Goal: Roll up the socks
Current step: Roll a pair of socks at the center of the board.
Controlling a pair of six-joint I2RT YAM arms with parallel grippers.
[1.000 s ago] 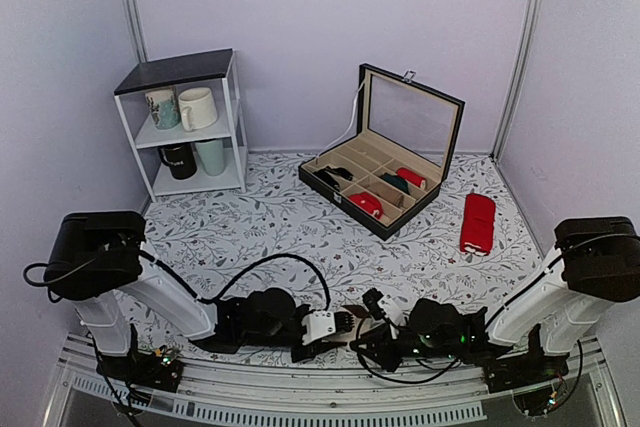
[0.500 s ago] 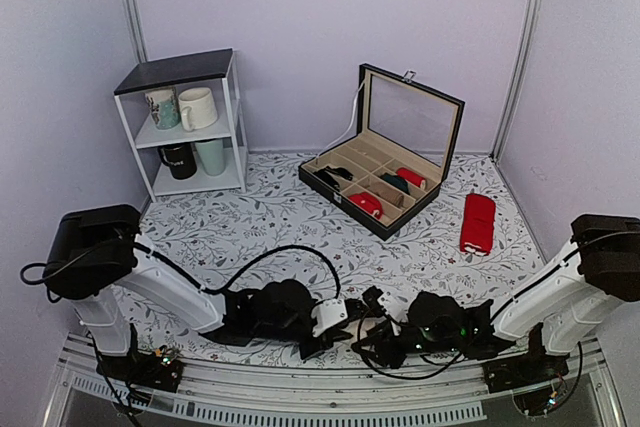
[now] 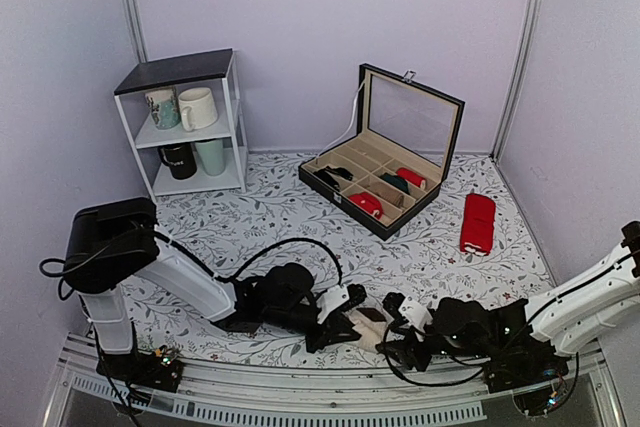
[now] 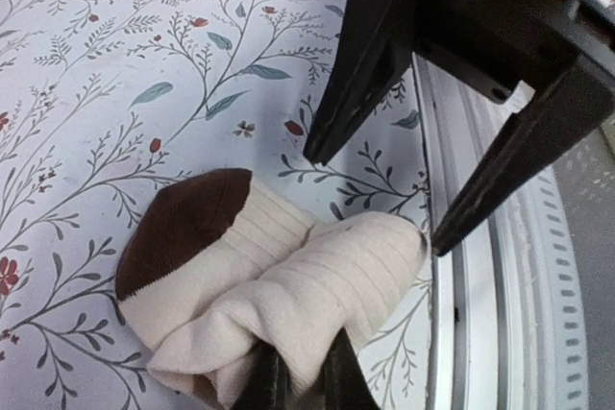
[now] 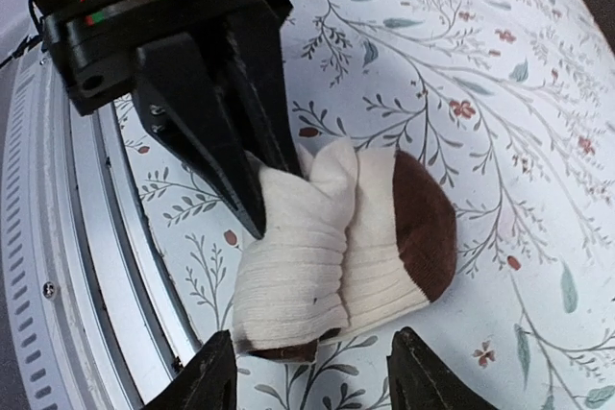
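Note:
The socks (image 4: 274, 276) lie as a short rolled bundle of cream ribbed fabric with a dark brown toe on the floral tablecloth, close to the near rail. They also show in the right wrist view (image 5: 336, 237) and the top view (image 3: 372, 323). My left gripper (image 4: 303, 376) is shut on the cream end of the bundle; it shows in the top view (image 3: 342, 325). My right gripper (image 5: 312, 376) is open, its jaws standing either side of the bundle's near end without touching it; it shows in the top view (image 3: 402, 335).
An open black box (image 3: 385, 182) with compartments holding small red and green bundles stands at the back. A plain red pair (image 3: 478, 222) lies at the right. A white shelf (image 3: 190, 127) with mugs is at the back left. A metal rail (image 3: 300, 387) runs along the near edge.
Both grippers have shifted to the right along the near edge. The left gripper has come to the sock bundle and closed on it; the cream bundle now shows between the two grippers.

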